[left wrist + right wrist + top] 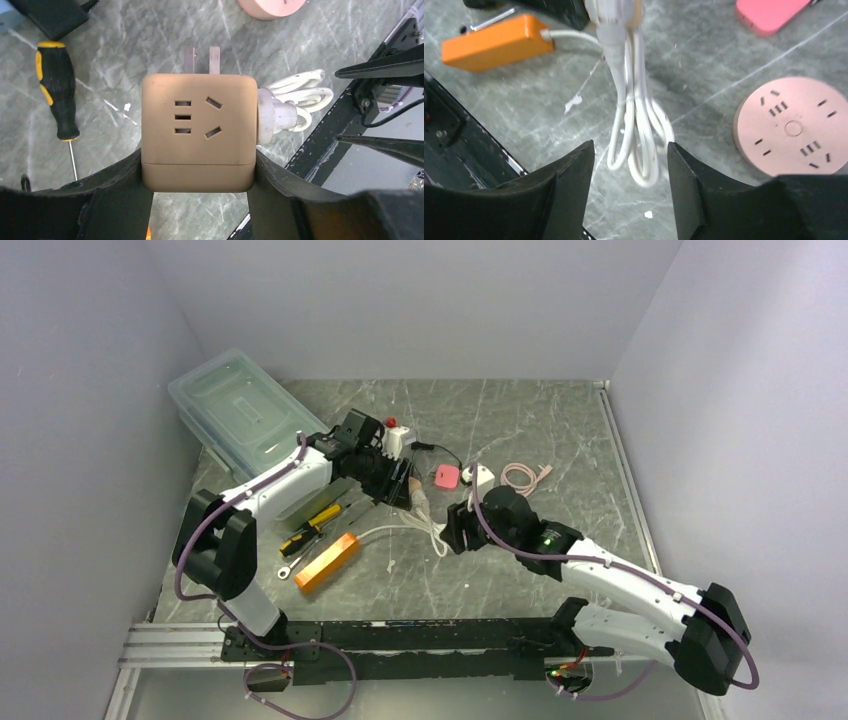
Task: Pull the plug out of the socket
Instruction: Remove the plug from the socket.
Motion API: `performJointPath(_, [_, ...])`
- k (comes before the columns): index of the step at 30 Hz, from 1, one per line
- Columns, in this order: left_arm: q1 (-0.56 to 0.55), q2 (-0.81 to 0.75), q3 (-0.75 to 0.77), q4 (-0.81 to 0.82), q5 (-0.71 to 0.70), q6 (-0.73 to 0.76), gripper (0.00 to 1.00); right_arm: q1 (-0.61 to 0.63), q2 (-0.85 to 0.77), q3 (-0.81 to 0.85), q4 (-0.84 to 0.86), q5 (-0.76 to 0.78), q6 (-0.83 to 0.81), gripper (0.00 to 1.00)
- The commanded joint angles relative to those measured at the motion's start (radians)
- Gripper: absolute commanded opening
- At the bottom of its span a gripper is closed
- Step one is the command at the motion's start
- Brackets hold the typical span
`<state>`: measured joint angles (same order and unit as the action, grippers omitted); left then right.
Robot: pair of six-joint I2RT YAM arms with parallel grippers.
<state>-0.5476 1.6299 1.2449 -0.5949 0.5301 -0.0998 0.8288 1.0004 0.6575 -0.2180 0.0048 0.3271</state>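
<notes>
The plug [274, 116], a small white moulded body, is seated in the side face of the tan cube socket [199, 132], which is held above the counter [125, 50]. The plug is judged to be light, hard and smooth. It is probably held in only by the friction of its pins, so a firm, straight pull away from that face would be called for. Hold is best taken on the stiff ribbed body next to the socket. The cable [634, 135] hangs from the plug in soft white loops and would bend or strain if pulled.

The socket is pinched by its two opposite sides in the left end effector [199, 165]. Its walls look smooth, so it could slip in this grip under a hard tug.

The right end effector [630, 147] is spread wide and holds nothing. It is lined up with the hanging loops, below the plug.

On the counter are seen a yellow-and-black screwdriver [57, 90], an orange box [494, 42] and a round pink outlet plate [791, 127].
</notes>
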Motion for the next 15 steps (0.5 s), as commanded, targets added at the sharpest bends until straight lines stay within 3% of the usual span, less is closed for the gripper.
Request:
performJointPath(1, [0.001,-0.017,-0.002,0.013,0.019,-0.028,0.00,0.034,-0.024,-0.062,0.082,-0.022,0.017,0.61])
performJointPath(10, [-0.008,0.002,-0.019,0.038,0.084,-0.055,0.00,0.184,0.023,-0.064,0.242,0.316,0.004,0.61])
performJointPath(15, [-0.018,-0.002,-0.024,0.043,0.074,-0.055,0.00,0.171,0.111,-0.052,0.346,0.318,-0.096,0.60])
